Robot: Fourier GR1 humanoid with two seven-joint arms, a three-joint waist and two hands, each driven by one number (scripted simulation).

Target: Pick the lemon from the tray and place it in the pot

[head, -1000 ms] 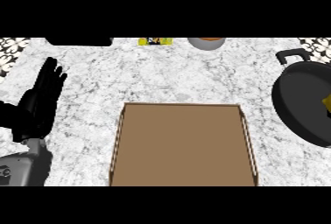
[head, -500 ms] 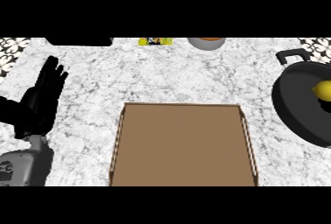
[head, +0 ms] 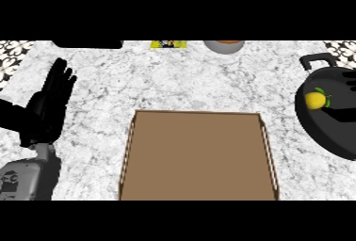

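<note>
Inspection from my head view: the lemon lies inside the black pot at the counter's right edge, well apart from the brown tray, which holds nothing. My left hand rests open at the left, fingers straight and together, pointing up. My right hand is partly in sight at the right edge. The lemon lies far to the right of these fingers, nearer the right arm's side. Placement judged complete.

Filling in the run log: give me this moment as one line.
lemon: in pot | tray: holds nothing | left hand: open, resting at the view's left | right hand: partly in view at the right edge
</note>
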